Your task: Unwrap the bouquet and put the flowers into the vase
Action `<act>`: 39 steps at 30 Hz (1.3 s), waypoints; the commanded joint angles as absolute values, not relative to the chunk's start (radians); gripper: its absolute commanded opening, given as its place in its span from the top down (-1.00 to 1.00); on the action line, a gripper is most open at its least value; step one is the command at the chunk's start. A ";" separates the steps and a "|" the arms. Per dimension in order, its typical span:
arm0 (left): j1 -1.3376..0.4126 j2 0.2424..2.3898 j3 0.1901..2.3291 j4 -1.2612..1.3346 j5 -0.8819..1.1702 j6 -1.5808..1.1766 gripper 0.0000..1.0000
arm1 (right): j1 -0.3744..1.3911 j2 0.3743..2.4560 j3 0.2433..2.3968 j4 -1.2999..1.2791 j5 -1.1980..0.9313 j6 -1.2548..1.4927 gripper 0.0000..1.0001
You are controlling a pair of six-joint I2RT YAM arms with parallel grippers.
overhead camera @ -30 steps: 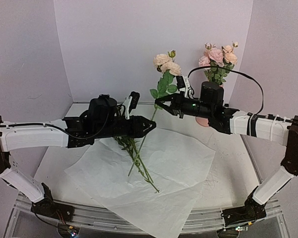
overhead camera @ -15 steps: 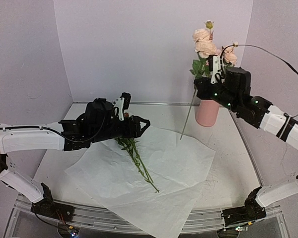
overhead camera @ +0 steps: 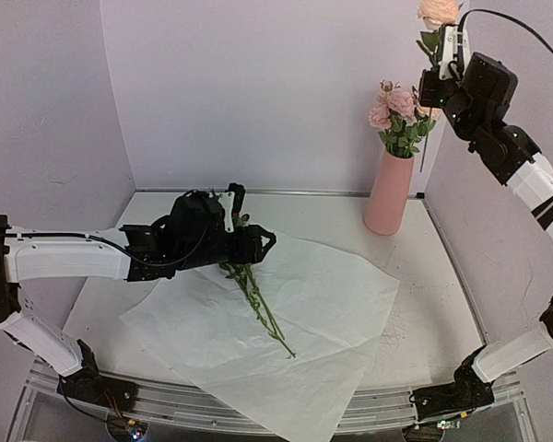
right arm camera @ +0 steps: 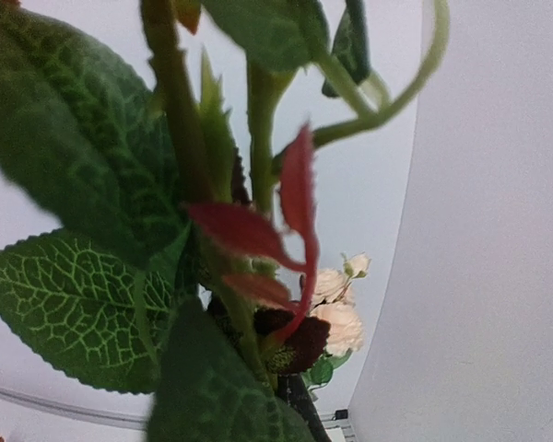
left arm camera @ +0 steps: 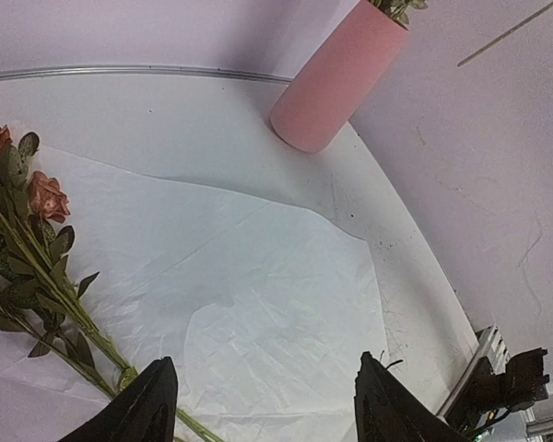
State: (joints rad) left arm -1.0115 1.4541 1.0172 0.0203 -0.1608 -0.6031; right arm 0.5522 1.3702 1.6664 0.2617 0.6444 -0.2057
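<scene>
My right gripper (overhead camera: 431, 87) is high at the back right, above the vase (overhead camera: 388, 193), shut on a cream rose stem (overhead camera: 440, 13) whose thin end hangs down beside the vase mouth. The pink vase (left arm camera: 336, 78) has pink roses (overhead camera: 396, 106) in it. In the right wrist view, green leaves (right arm camera: 83, 304) and stems fill the frame and hide my fingers; cream blooms (right arm camera: 336, 318) show behind. The other flowers (overhead camera: 256, 299) lie on the unfolded white paper (overhead camera: 332, 304). My left gripper (overhead camera: 263, 241) hovers open over their heads (left arm camera: 46, 198), with nothing between its fingertips (left arm camera: 152, 405).
The white wrapping paper (left arm camera: 258, 276) spreads over most of the table and overhangs its near edge. Lilac walls close in the back and both sides. The right wall (right arm camera: 498, 230) is close to my right gripper.
My right arm has swung the cream rose stem up and to the right, from mid-table to above the vase. My left gripper opened wider and drew back slightly.
</scene>
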 commanded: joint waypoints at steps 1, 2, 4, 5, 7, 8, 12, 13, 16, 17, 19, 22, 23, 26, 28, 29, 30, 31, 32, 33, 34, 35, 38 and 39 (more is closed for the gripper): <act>-1.010 1.463 1.068 0.017 -0.173 -0.615 -0.34 | 0.471 1.423 1.780 0.314 0.591 -0.188 1.00; -1.010 1.464 1.069 0.016 -0.173 -0.617 -0.34 | 0.459 1.437 1.801 0.314 0.581 -0.180 1.00; -1.010 1.465 1.068 0.014 -0.175 -0.620 -0.34 | 0.442 1.469 1.838 0.314 0.566 -0.169 1.00; -1.010 1.466 1.069 0.014 -0.175 -0.623 -0.34 | 0.434 1.483 1.856 0.314 0.560 -0.163 1.00; -1.010 1.469 1.070 0.013 -0.177 -0.622 -0.34 | 0.424 1.511 1.883 0.315 0.555 -0.154 1.00; -1.009 1.472 1.072 0.012 -0.177 -0.623 -0.34 | 0.419 1.525 1.892 0.318 0.552 -0.150 1.00; -1.009 1.486 1.083 0.009 -0.177 -0.623 -0.34 | 0.405 1.565 1.931 0.335 0.543 -0.141 1.00; -1.010 1.491 1.086 0.009 -0.176 -0.624 -0.34 | 0.401 1.574 1.937 0.338 0.539 -0.139 1.00; -1.009 1.508 1.101 0.006 -0.169 -0.626 -0.33 | 0.391 1.596 1.953 0.344 0.533 -0.131 1.00; -1.009 1.515 1.105 0.006 -0.167 -0.625 -0.33 | 0.387 1.602 1.953 0.347 0.530 -0.127 1.00; -1.010 1.526 1.114 0.006 -0.168 -0.624 -0.33 | 0.379 1.611 1.950 0.354 0.526 -0.112 1.00; -1.009 1.539 1.125 0.006 -0.169 -0.625 -0.33 | 0.361 1.621 1.932 0.379 0.510 -0.086 1.00; -1.009 1.544 1.130 0.006 -0.166 -0.626 -0.33 | 0.355 1.624 1.928 0.387 0.505 -0.078 1.00; -1.010 1.566 1.143 0.006 -0.151 -0.631 -0.33 | 0.341 1.636 1.928 0.400 0.489 -0.058 1.00; -1.009 1.575 1.148 0.006 -0.148 -0.633 -0.33 | 0.335 1.642 1.925 0.409 0.485 -0.050 1.00; -1.009 1.580 1.149 0.006 -0.150 -0.634 -0.33 | 0.333 1.644 1.921 0.416 0.485 -0.046 1.00; -1.009 1.583 1.151 0.006 -0.150 -0.635 -0.33 | 0.331 1.644 1.915 0.422 0.483 -0.041 1.00; -1.010 1.586 1.153 0.006 -0.151 -0.636 -0.33 | 0.328 1.644 1.908 0.428 0.479 -0.034 1.00; -1.009 1.588 1.155 0.006 -0.151 -0.636 -0.33 | 0.324 1.643 1.900 0.437 0.473 -0.028 1.00; -1.010 1.590 1.156 0.006 -0.151 -0.636 -0.33 | 0.321 1.643 1.891 0.446 0.468 -0.023 1.00; -1.010 1.591 1.158 0.006 -0.151 -0.635 -0.33 | 0.318 1.643 1.882 0.453 0.465 -0.018 1.00; -1.009 1.590 1.159 0.006 -0.152 -0.634 -0.33 | 0.317 1.643 1.875 0.459 0.465 -0.013 1.00; -1.009 1.594 1.163 0.006 -0.153 -0.631 -0.33 | 0.305 1.642 1.855 0.474 0.465 0.020 1.00; -1.008 1.596 1.165 0.006 -0.153 -0.630 -0.33 | 0.300 1.642 1.847 0.478 0.465 0.035 1.00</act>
